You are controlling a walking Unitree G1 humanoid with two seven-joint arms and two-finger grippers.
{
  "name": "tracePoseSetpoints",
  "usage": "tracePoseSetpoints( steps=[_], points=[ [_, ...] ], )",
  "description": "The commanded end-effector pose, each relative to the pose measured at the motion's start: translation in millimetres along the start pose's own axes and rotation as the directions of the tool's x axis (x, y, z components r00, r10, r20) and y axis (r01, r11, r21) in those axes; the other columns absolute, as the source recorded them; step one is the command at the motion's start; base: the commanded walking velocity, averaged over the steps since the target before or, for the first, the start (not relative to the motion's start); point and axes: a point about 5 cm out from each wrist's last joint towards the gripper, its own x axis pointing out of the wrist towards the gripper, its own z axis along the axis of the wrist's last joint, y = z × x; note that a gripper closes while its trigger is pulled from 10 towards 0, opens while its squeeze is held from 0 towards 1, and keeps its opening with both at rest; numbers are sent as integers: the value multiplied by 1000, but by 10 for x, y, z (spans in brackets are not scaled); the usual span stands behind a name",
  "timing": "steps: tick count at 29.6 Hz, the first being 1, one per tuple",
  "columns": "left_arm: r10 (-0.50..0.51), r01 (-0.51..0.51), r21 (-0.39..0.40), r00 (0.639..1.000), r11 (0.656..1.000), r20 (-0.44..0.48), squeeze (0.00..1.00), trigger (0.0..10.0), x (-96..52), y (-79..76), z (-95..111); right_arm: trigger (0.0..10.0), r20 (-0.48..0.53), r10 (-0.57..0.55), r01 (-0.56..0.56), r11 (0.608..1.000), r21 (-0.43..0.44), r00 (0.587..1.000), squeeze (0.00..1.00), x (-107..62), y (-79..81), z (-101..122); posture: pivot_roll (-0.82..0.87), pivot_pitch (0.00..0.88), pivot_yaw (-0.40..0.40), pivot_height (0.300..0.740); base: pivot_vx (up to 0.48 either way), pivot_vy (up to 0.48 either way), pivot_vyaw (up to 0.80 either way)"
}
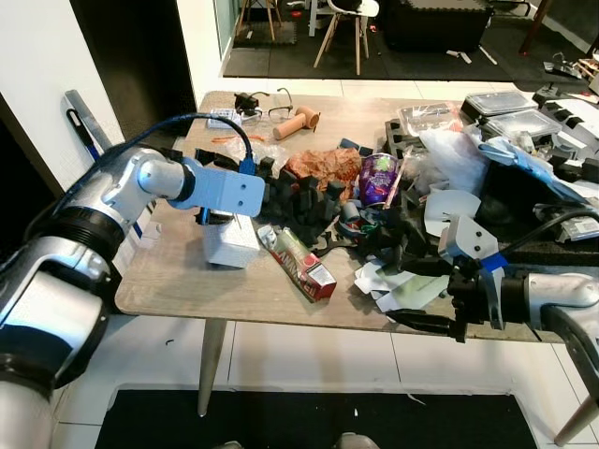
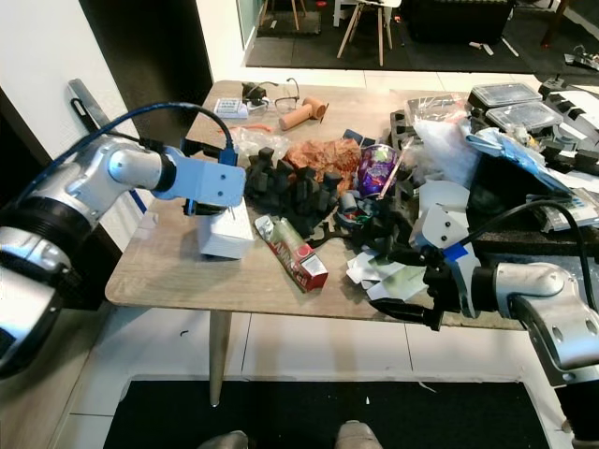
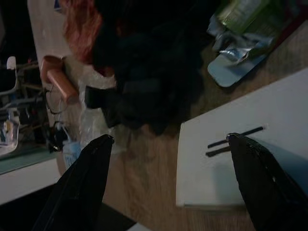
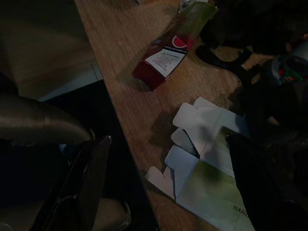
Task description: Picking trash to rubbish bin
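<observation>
Trash covers a wooden table [image 1: 178, 271]. A white box [image 1: 231, 245] stands near the table's left side, and my left gripper [image 1: 223, 221] hangs open just above it; one finger [image 3: 262, 166] is over the box top, the other over bare wood. A red and green juice carton [image 1: 305, 266] lies on its side in the middle. A flattened white and green carton [image 1: 401, 285] lies at the front edge. My right gripper [image 1: 416, 296] is open at that edge, its fingers raised near the flat carton [image 4: 207, 163], not touching it.
Black foam pieces [image 1: 299, 201], a crumpled brown bag [image 1: 323, 166] and a purple cup [image 1: 377, 178] pile up mid-table. Glasses [image 1: 270, 112] and a wooden cylinder [image 1: 295, 123] lie at the back. Clear plastic containers [image 1: 510, 117] and black trays crowd the right. A black mat [image 1: 281, 421] lies below.
</observation>
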Motion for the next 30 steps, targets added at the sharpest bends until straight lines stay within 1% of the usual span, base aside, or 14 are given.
tracePoseSetpoints(
  steps=[1, 6, 11, 13, 15, 16, 18, 21, 23, 25, 26, 28, 29, 30],
  points=[
    [-14, 14, 4, 1000, 1000, 7, 0, 10000, 22, -6, 16, 10000, 9, 6, -6, 1000, -6, 1000, 0, -13, 14, 32, -102, 0, 40, 740, 0, 0, 0],
    [-69, 69, -22, 997, 997, 28, 0, 10000, 55, -108, -20, 10000, 8, 4, -4, 1000, -5, 1000, 0, -19, 13, 31, -103, 0, 42, 740, 0, 0, 0],
    [-72, 74, -19, 995, 997, 61, 0, 10000, 20, -72, -5, 10000, 6, -1, 1, 1000, -3, 1000, 0, -27, 5, 29, -100, 0, 43, 740, 0, 0, 0],
    [-61, 64, -26, 994, 998, 95, 0, 10000, 0, -33, 28, 10000, 5, -1, 1, 1000, -2, 1000, 0, -27, 3, 25, -100, 0, 43, 740, 0, 0, 0],
    [-20, 29, -47, 982, 998, 185, 0, 10000, -72, 90, 122, 10000, 4, -2, 2, 1000, 0, 1000, 0, -28, 0, 20, -100, 0, 42, 740, 0, 0, 0],
    [-20, 29, -47, 982, 998, 185, 0, 10000, -72, 90, 122, 10000, 4, -2, 2, 1000, 0, 1000, 0, -28, 0, 20, -100, 0, 42, 740, 0, 0, 0],
    [43, -34, -47, 977, 998, 207, 0, 10000, -174, 240, 156, 10000, 3, -4, 4, 1000, 1, 1000, 0, -31, -6, 19, -100, 0, 43, 740, 0, 0, 0],
    [73, -64, -49, 978, 997, 198, 0, 10000, -224, 305, 149, 10000, 3, -5, 5, 1000, 1, 1000, 0, -32, -7, 20, -100, 0, 43, 740, 0, 0, 0],
    [199, -183, -110, 967, 977, 161, 0, 10000, -359, 491, 95, 10000, 4, -5, 5, 1000, 2, 1000, 0, -31, -5, 20, -99, 0, 49, 740, 0, 0, 0],
    [260, -234, -217, 960, 948, 99, 0, 10000, -428, 574, -2, 10000, 3, -6, 6, 1000, 3, 1000, 0, -30, -2, 15, -100, 0, 49, 740, 0, 0, 0],
    [260, -234, -217, 960, 948, 99, 0, 10000, -428, 574, -2, 10000, 3, -6, 6, 1000, 3, 1000, 0, -30, -2, 15, -100, 0, 49, 740, 0, 0, 0],
    [200, -181, -342, 979, 922, 23, 0, 10000, -426, 513, -143, 10000, 2, -7, 7, 1000, 4, 1000, 0, -30, -2, 13, -100, 0, 50, 740, 0, 0, 0],
    [200, -181, -342, 979, 922, 23, 0, 10000, -426, 513, -143, 10000, 2, -7, 7, 1000, 4, 1000, 0, -30, -2, 13, -100, 0, 50, 740, 0, 0, 0],
    [157, -137, -468, 988, 873, 4, 0, 10000, -419, 476, -208, 10000, 1, -10, 10, 1000, 4, 1000, 0, -32, -8, 11, -98, 0, 50, 740, 0, 0, 0]
  ],
)
